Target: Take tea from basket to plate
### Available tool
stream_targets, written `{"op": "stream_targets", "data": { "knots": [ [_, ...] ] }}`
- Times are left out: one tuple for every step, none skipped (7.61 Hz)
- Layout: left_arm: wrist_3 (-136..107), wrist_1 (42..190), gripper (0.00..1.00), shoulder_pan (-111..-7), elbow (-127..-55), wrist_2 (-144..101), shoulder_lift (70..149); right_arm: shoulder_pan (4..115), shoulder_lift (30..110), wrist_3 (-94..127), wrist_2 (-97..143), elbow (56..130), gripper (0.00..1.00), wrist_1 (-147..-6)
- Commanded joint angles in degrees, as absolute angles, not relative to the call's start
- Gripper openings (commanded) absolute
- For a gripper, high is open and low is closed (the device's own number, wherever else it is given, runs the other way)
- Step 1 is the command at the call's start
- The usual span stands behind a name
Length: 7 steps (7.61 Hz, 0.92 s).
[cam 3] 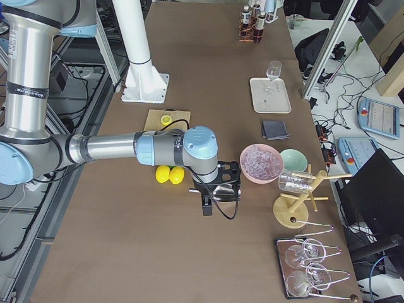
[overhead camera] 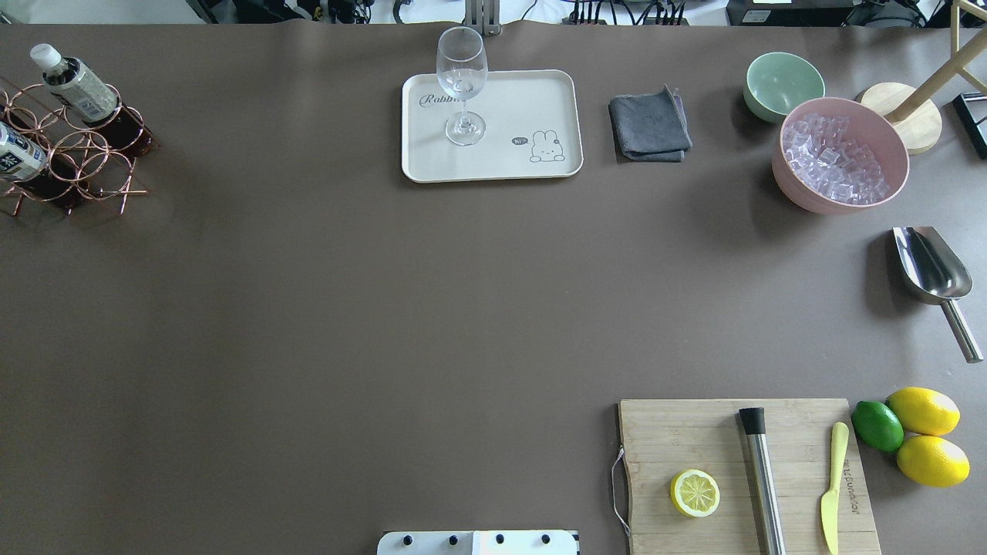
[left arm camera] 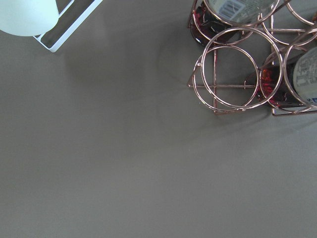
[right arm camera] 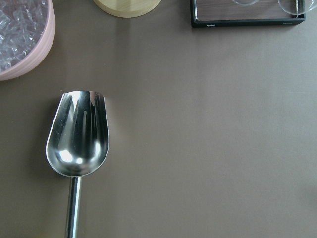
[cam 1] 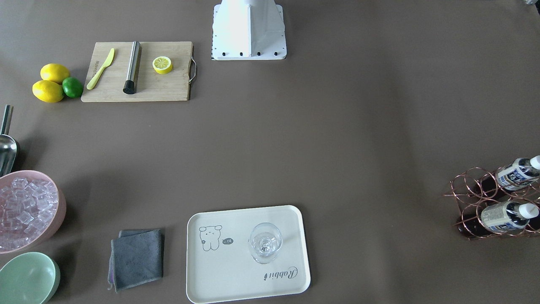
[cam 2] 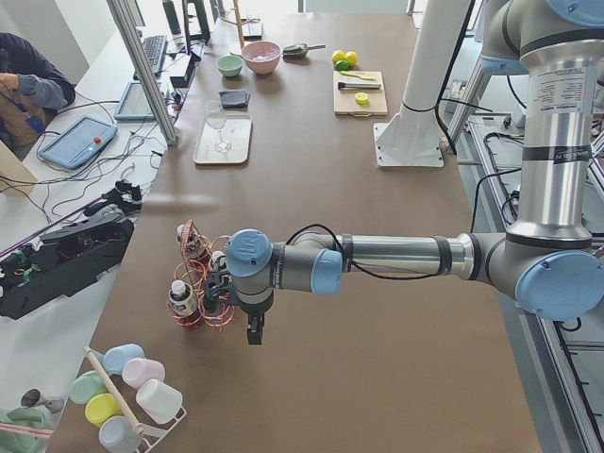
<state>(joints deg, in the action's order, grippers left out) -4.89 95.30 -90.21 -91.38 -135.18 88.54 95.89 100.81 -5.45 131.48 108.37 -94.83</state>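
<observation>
My left pincer (cam 2: 253,332): it hangs above the tabletop (cam 1: 316,147), farther from the plate (cam 1: 236,276) than the basket (left arm camera: 214,87) and just beside that basket. Only the side view shows it, so I cannot tell whether its fingers are apart or together. I see nothing in it.
My right pincer (cam 3: 205,208): it is well apart from the plate on my right side, over the steel scoop (right arm camera: 77,141). I cannot tell its state either.
Tea: both bottles I can see plainly, the upper bottle (cam 1: 517,172) and the lower bottle (cam 1: 505,215), lie tilted in the basket's copper rings, far off the plate toward my left. Their white caps point away from the plate.
Basket: a copper wire rack standing on the tabletop, well apart from the plate.
Plate: cream, with the bear drawing and the word "Rabbit". It lies flat at the tabletop's far edge from me.
Wine glass (cam 1: 265,242): upright on the plate, between the bear and the script.
Grey cloth (cam 1: 137,258): folded, just beside the plate on my right.
Pink bowl (overhead camera: 817,202): full of ice, farther from the plate than the cloth, with the mint bowl (cam 1: 25,278) next to it.
Cutting board (cam 1: 168,86): well apart from the plate, on my side of the tabletop.
</observation>
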Motion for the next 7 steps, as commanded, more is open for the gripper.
{"op": "stream_targets", "data": {
  "knots": [
    [-5.0, 95.3, 0.99, -90.3, -91.7, -135.2, 88.5, 96.2, 100.8, -5.4, 131.5, 108.3, 1.0, -94.8],
    [-4.9, 95.3, 0.99, -90.3, -91.9, -135.2, 88.5, 96.2, 100.8, -5.4, 131.5, 108.3, 1.0, -94.8],
    [-5.0, 95.2, 0.99, -90.3, -91.9, -135.2, 88.5, 96.2, 100.8, -5.4, 131.5, 108.3, 1.0, -94.8],
    [-5.0, 95.3, 0.99, -90.4, -92.0, -135.3, 88.5, 96.2, 100.8, -5.4, 131.5, 108.3, 1.0, -94.8],
    [-4.9, 95.2, 0.99, -90.4, -92.9, -135.4, 88.5, 96.4, 100.8, -5.4, 131.5, 108.2, 1.0, -94.8],
    [-4.9, 95.1, 0.99, -90.4, -93.3, -135.4, 88.5, 96.8, 100.8, -5.4, 131.5, 108.3, 1.0, -94.8],
    [-5.0, 95.1, 0.99, -90.4, -93.3, -135.2, 88.5, 96.9, 100.8, -5.4, 131.5, 108.3, 1.0, -94.8]
  ]
}}
